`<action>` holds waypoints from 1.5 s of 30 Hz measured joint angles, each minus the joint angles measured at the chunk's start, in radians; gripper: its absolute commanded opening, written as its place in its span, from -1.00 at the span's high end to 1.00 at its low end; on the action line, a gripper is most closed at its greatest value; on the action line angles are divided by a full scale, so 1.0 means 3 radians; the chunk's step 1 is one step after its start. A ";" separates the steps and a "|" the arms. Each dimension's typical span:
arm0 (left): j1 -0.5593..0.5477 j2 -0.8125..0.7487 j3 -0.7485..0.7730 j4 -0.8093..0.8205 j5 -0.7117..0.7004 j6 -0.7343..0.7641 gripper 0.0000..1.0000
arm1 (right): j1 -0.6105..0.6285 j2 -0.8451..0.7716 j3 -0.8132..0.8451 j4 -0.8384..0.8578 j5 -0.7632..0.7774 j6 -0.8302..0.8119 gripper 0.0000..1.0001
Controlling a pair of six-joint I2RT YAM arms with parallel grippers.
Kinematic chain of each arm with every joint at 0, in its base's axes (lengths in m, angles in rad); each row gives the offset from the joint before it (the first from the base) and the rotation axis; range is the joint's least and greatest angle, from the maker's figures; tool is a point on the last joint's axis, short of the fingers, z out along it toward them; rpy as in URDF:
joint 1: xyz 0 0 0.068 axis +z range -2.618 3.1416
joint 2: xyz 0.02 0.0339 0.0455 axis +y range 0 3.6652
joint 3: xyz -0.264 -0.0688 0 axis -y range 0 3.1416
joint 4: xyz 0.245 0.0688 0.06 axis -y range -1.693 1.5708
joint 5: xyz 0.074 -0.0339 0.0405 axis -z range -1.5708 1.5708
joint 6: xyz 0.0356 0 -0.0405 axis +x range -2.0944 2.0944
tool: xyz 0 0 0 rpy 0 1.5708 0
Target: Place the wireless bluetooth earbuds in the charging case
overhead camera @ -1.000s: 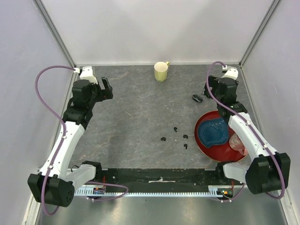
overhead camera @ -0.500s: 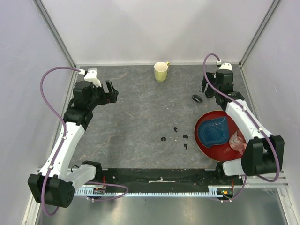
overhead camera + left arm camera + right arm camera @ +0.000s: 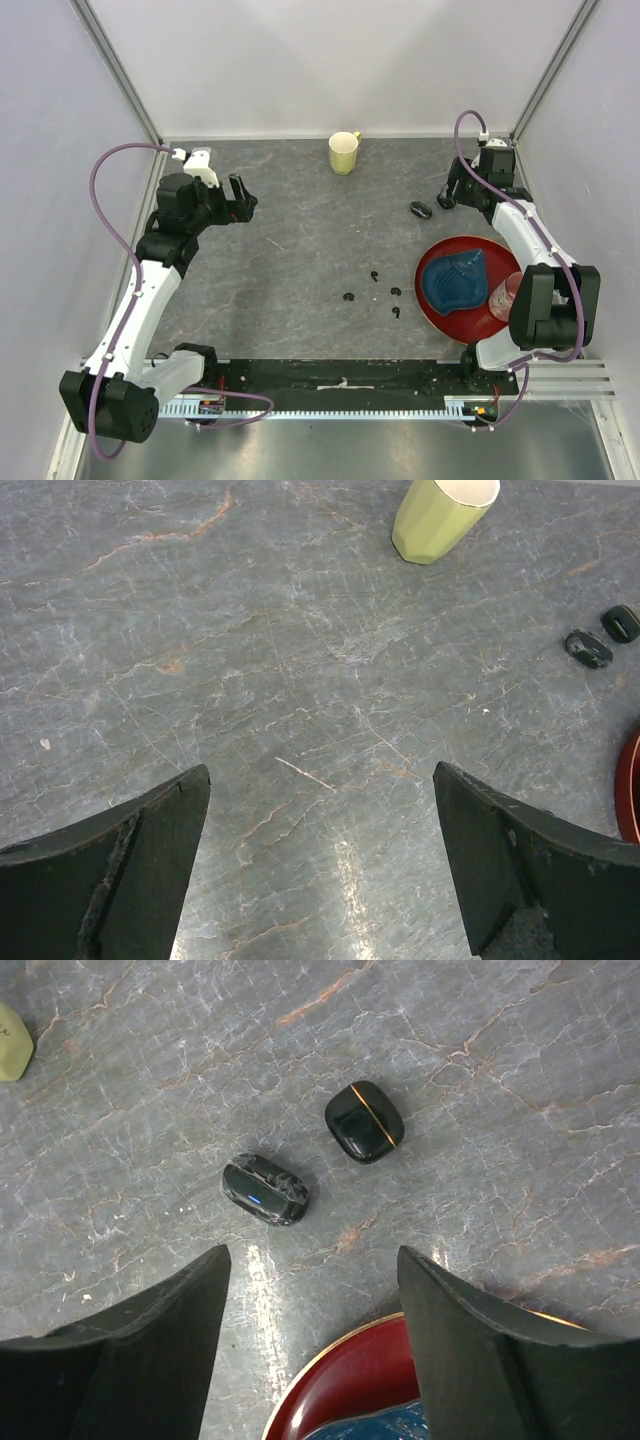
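Four tiny black curled earbuds lie on the grey table: one [image 3: 374, 276], one [image 3: 348, 296], one [image 3: 396, 292] and one [image 3: 397, 312]. The black oval charging case [image 3: 420, 209] lies right of centre; in the right wrist view [image 3: 265, 1189] it shows a blue light, and it also shows in the left wrist view [image 3: 588, 648]. My right gripper [image 3: 447, 195] is open and empty, just right of the case and above the table [image 3: 311, 1255]. My left gripper [image 3: 240, 200] is open and empty over bare table at the left [image 3: 320, 770].
A second black pod with a gold line [image 3: 364, 1121] lies beside the case. A yellow-green mug [image 3: 343, 153] stands at the back. A red plate [image 3: 432, 304] holds a blue piece [image 3: 455, 280], with a pink cup [image 3: 505, 297] at its right. Walls enclose the table.
My right arm has swung toward the back right corner, its gripper staying near the case. My left gripper has shifted slightly right. The earbuds and case have not moved.
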 measured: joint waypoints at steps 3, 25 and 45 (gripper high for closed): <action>0.0000 0.0000 0.0000 -0.0013 -0.0004 0.0000 -0.97 | -0.0041 0.0014 0.0009 -0.0013 -0.0076 0.0014 -0.58; 0.0000 -0.0022 -0.0429 0.0259 -0.0215 0.0057 -0.95 | -0.0140 0.0576 0.0797 -0.0459 -0.0238 0.0275 -0.64; -0.0037 -0.0009 -0.0249 0.0042 -0.0031 0.0058 -0.99 | -0.0153 0.1167 0.0997 -0.0662 -0.0161 -0.0369 -0.64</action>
